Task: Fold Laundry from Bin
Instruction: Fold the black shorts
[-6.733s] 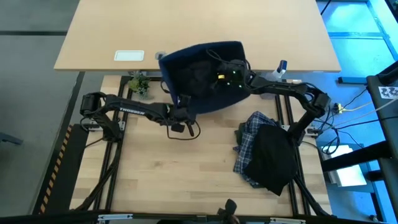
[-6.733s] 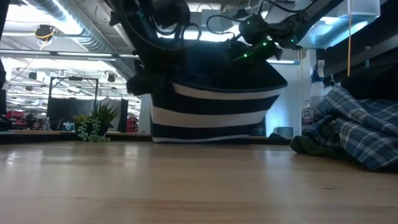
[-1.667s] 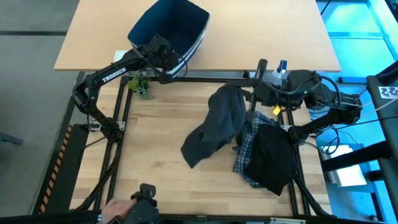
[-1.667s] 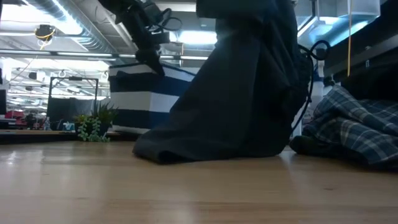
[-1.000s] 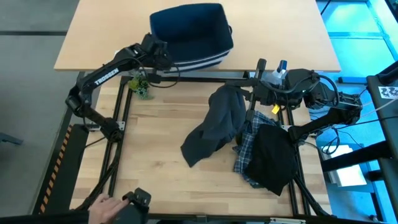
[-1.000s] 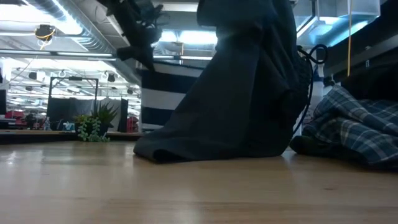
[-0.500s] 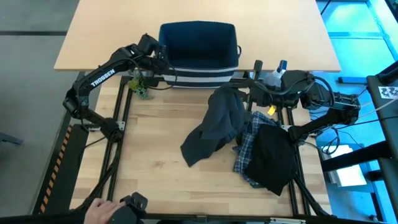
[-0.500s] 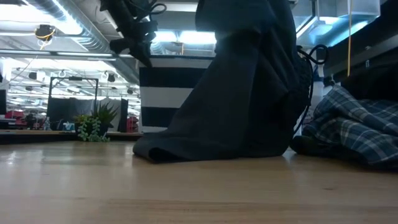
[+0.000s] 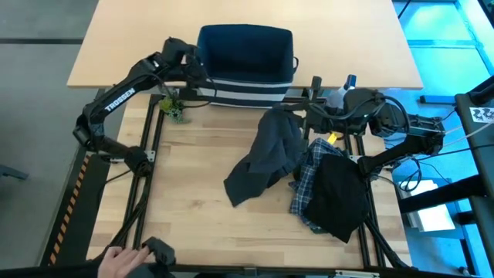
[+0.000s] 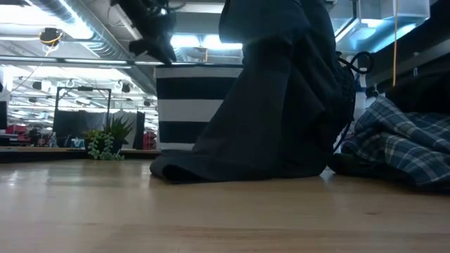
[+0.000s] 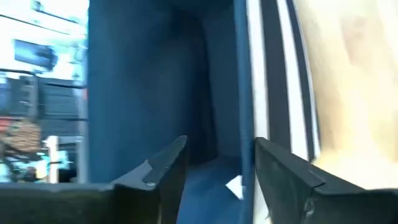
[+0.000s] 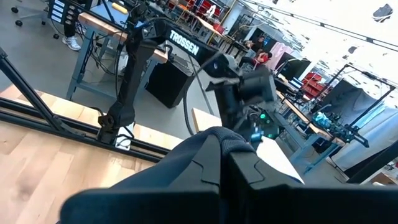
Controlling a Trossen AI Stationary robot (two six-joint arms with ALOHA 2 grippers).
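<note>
I am working with both arms. My left gripper (image 11: 214, 168) is sitting at the bin (image 9: 245, 48), at its left rim on the far table; in my left wrist view the fingers are standing apart on either side of the bin's wall, not pinching it. So the bin is standing upright on its own, stripes showing at its base, and from above I am seeing nothing inside it but dark fabric floor — I judge it emptied.

My right gripper (image 12: 222, 155) is clamped shut on the dark grey-navy garment (image 9: 266, 154), holding its top end up near the back of the work table while the rest is draping down and trailing onto the wood. In the low view it is hanging like a curtain in front of the bin.

The plaid shirt (image 9: 309, 181) and the black garment (image 9: 338, 197) are lying in a heap to the right, the black one on top of the plaid, both crumpled.

So I am reckoning the unloading as done and the folding as not yet begun — no piece is lying flat or squared. Three garments are still needing folding, starting, I judge, with spreading out the dark grey-navy one.
</note>
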